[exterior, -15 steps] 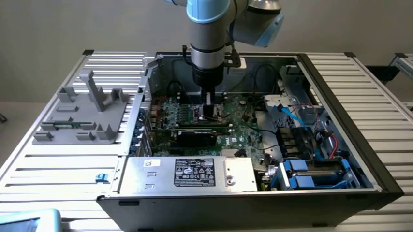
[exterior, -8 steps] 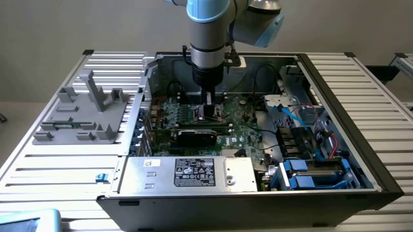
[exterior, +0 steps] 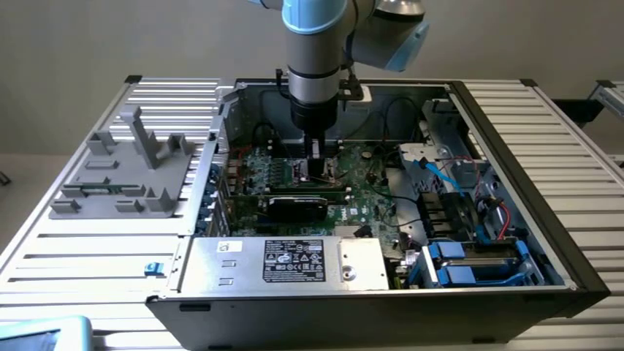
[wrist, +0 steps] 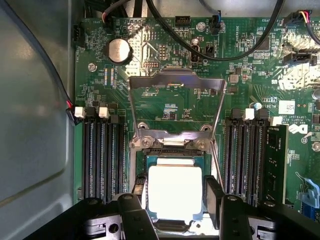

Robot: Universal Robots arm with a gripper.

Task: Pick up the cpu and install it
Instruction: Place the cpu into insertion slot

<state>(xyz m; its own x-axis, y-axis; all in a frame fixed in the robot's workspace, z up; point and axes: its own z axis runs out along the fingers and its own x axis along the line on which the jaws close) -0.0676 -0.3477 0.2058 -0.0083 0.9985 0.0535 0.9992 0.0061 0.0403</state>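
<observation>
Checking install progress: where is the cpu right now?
In the wrist view, the cpu is held in the gripper at the motherboard's open socket, with memory slots on either side.

Cpu: flat square chip, silvery metal top glaring bright, thin darker rim showing along its edges. Lies level, edges square to the black socket, within its frame, just beside the raised load plate

- Silver-grey cylindrical metal arm, with light-blue plastic joint caps.
- Narrower black wrist section beneath.
- Matte black gripper, rounded housing, round grey screw heads.
</observation>
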